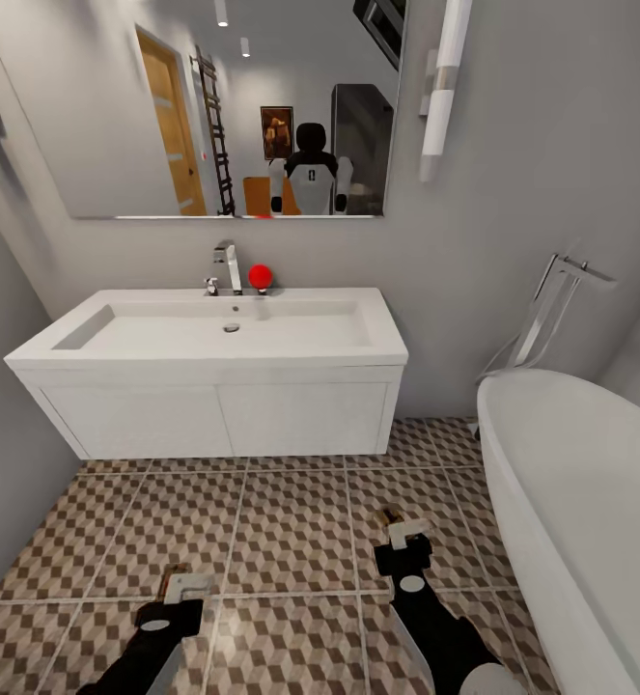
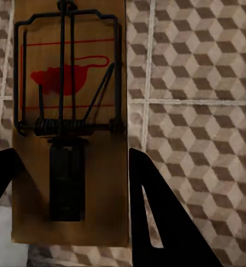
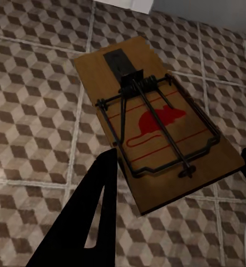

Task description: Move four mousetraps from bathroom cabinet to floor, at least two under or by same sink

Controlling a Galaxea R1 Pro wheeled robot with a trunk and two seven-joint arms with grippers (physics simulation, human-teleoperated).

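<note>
so both arms hover low over the bathroom floor [image 1: 291, 541] facing the sink [image 1: 223, 333], each jaws clamped on a mousetrap [image 2: 70, 122] lying lengthwise between them

Black arms with white discs, pale wrists.

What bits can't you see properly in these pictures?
- Left end effector, head view: its mousetrap is too small to make out; the left wrist view's edge cuts off the board's top.
- Right end effector: in the right wrist view one finger is cut off by the edge, so contact with its mousetrap is unclear.
- Floor under the sink: hidden by the vanity.
- Bathtub: cut off by the head view's edge.
</note>
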